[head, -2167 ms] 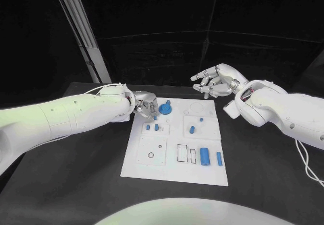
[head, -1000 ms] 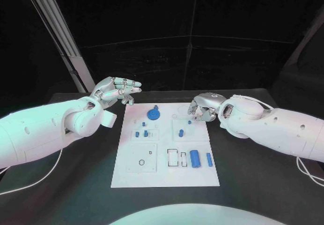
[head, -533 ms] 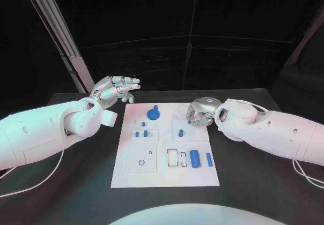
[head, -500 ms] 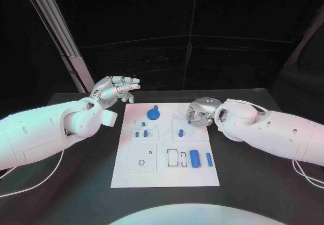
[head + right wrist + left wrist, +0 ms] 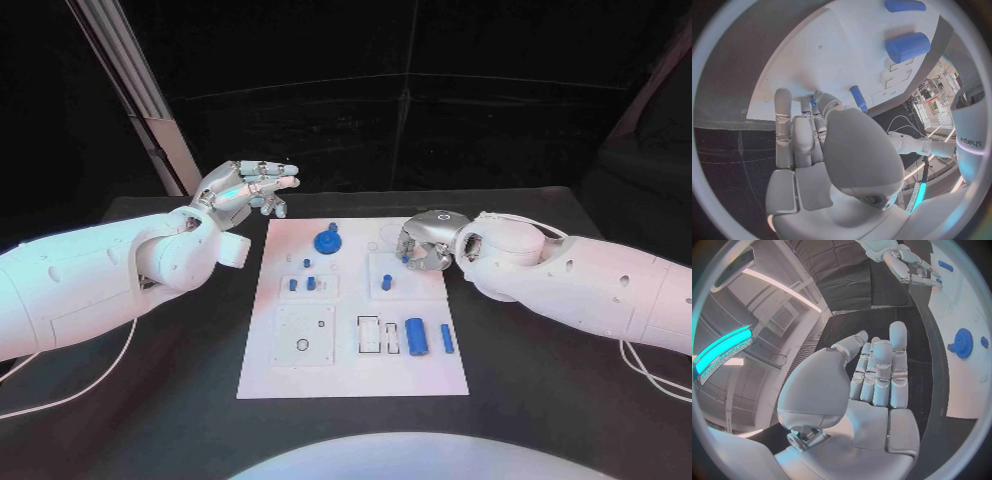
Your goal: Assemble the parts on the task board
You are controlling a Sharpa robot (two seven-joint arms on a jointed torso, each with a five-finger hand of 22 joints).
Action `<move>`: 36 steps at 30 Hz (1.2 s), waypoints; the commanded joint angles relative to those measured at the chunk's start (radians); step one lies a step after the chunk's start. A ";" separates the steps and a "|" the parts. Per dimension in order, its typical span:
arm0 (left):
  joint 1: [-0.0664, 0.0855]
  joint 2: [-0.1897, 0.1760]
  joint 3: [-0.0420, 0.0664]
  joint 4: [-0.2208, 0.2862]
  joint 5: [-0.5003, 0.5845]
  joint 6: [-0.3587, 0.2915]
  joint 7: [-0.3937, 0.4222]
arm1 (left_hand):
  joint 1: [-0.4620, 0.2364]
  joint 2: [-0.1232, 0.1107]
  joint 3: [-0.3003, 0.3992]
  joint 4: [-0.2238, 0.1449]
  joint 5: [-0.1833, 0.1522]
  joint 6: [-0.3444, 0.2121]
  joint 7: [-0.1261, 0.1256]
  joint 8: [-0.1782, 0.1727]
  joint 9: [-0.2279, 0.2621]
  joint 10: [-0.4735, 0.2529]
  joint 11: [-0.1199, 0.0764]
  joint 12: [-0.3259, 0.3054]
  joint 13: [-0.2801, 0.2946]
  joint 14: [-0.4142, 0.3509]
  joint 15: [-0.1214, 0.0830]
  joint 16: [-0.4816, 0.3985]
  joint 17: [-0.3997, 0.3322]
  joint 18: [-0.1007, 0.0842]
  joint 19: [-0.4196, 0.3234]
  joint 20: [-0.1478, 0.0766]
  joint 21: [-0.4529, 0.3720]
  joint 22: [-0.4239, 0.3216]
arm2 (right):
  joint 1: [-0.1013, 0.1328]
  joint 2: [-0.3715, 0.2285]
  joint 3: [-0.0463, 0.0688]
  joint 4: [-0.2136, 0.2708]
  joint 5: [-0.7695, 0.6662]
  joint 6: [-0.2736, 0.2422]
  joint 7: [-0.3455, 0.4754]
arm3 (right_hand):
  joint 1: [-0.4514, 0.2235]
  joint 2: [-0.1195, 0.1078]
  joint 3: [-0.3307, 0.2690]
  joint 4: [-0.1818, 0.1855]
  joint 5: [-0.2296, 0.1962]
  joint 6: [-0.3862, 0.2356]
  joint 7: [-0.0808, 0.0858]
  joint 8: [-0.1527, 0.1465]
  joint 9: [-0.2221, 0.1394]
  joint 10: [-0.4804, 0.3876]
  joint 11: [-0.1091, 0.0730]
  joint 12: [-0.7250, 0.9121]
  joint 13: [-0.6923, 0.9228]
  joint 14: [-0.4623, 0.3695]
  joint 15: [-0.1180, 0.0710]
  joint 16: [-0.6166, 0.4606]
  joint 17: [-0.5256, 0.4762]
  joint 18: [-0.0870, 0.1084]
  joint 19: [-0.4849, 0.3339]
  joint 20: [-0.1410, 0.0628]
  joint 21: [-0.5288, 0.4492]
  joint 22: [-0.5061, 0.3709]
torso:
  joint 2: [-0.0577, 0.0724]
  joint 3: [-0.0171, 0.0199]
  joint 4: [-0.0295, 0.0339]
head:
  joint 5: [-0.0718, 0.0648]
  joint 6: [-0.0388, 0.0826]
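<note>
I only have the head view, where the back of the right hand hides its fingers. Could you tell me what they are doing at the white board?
Observer: In the right wrist view, the right hand has its fingers reaching down to the white task board. A small blue part shows between the fingertips. I cannot tell whether it is gripped.
Operator: Thank you. Is the left hand carrying anything?
Observer: No. The left wrist view shows the left hand with a bare palm and straight fingers, holding nothing.
</note>
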 commanded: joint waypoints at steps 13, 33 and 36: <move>0.001 0.001 0.001 -0.002 0.010 0.010 0.020 | 0.002 0.013 -0.008 -0.001 -0.003 0.009 0.001 0.006 0.001 0.000 -0.003 0.005 0.001 -0.007 0.000 -0.007 -0.004 0.006 -0.008 -0.003 -0.008 -0.002 | -0.009 0.014 -0.001 -0.006 -0.038 0.030 -0.018 | -0.028 0.018 0.079 -0.022 -0.033 0.053 -0.008 0.009 0.003 0.065 -0.010 -0.021 -0.004 0.041 -0.007 0.048 0.035 -0.013 0.032 -0.006 0.068 0.090 | -0.001 -0.0004 -0.0001 | -0.002 -0.003; 0.001 -0.003 0.001 -0.013 0.010 0.010 0.017 | 0.002 0.013 -0.008 -0.002 -0.003 0.009 0.001 0.006 0.001 -0.001 -0.003 0.006 0.001 -0.007 -0.001 -0.007 -0.005 0.006 -0.008 -0.003 -0.009 -0.003 | -0.012 -0.031 0.000 0.062 -0.034 -0.125 -0.016 | -0.044 0.023 0.167 -0.073 -0.056 0.074 -0.010 0.000 0.001 0.096 -0.014 -0.050 -0.003 0.038 -0.011 0.050 0.015 -0.024 0.059 -0.011 0.125 0.166 | -0.002 -0.0001 -0.0012 | -0.003 -0.003; 0.001 -0.001 0.001 -0.019 0.010 0.011 0.015 | 0.003 0.014 -0.009 -0.003 -0.003 0.008 0.001 0.007 0.001 -0.002 -0.003 0.007 0.001 -0.009 -0.001 -0.008 -0.007 0.006 -0.008 -0.003 -0.010 -0.003 | -0.012 -0.044 0.000 0.076 -0.019 -0.150 -0.005 | -0.047 0.020 0.180 -0.081 -0.052 0.073 -0.009 -0.003 0.001 0.097 -0.013 -0.054 -0.003 0.038 -0.010 0.054 0.017 -0.025 0.061 -0.010 0.131 0.174 | -0.002 -0.0006 -0.0006 | -0.006 -0.001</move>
